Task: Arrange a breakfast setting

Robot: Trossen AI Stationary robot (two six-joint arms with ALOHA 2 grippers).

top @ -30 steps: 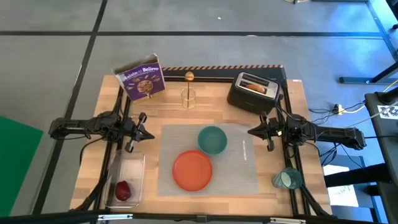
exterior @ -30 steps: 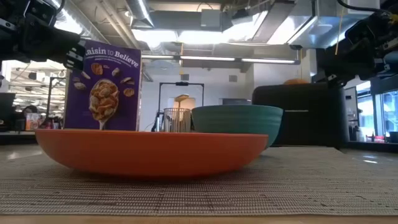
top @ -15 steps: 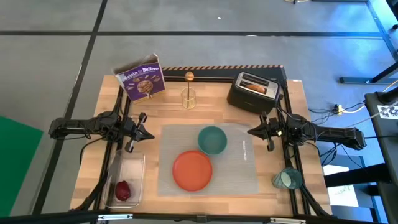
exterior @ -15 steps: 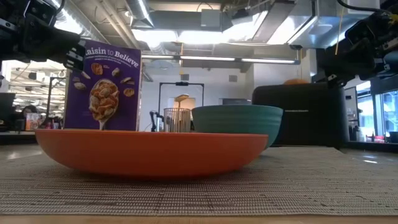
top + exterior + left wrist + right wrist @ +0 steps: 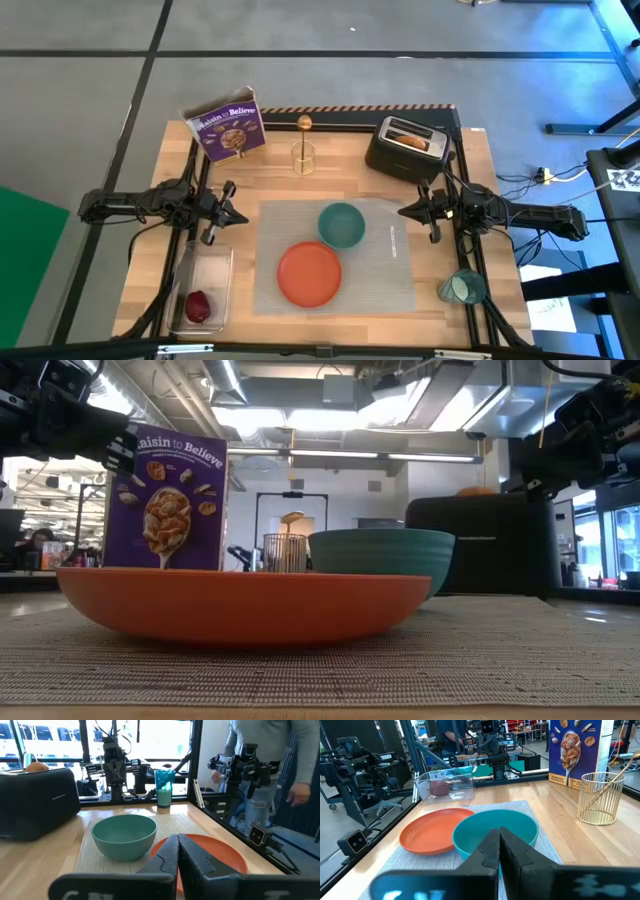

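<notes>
A round orange plate [image 5: 309, 273] and a smaller teal bowl [image 5: 341, 225] sit side by side on the grey placemat [image 5: 395, 280] at the table's middle. A teal cup [image 5: 462, 288] stands at the near right edge. A gold spoon [image 5: 304, 125] stands in a wire holder [image 5: 303, 157] at the back. The bagel [image 5: 412, 141] sticks out of the black toaster [image 5: 410, 150]. The dark red fruit [image 5: 198, 305] lies in the clear tub [image 5: 205, 270] at the near left. My left gripper [image 5: 243, 217] hovers shut and empty left of the mat. My right gripper [image 5: 403, 211] hovers shut and empty over the mat's right edge.
A purple cereal box [image 5: 228, 130] stands at the back left. A black frame runs along the table's edges. A person [image 5: 285, 755] stands beyond the table's right side in the left wrist view. Bare wood lies between the mat and the back row.
</notes>
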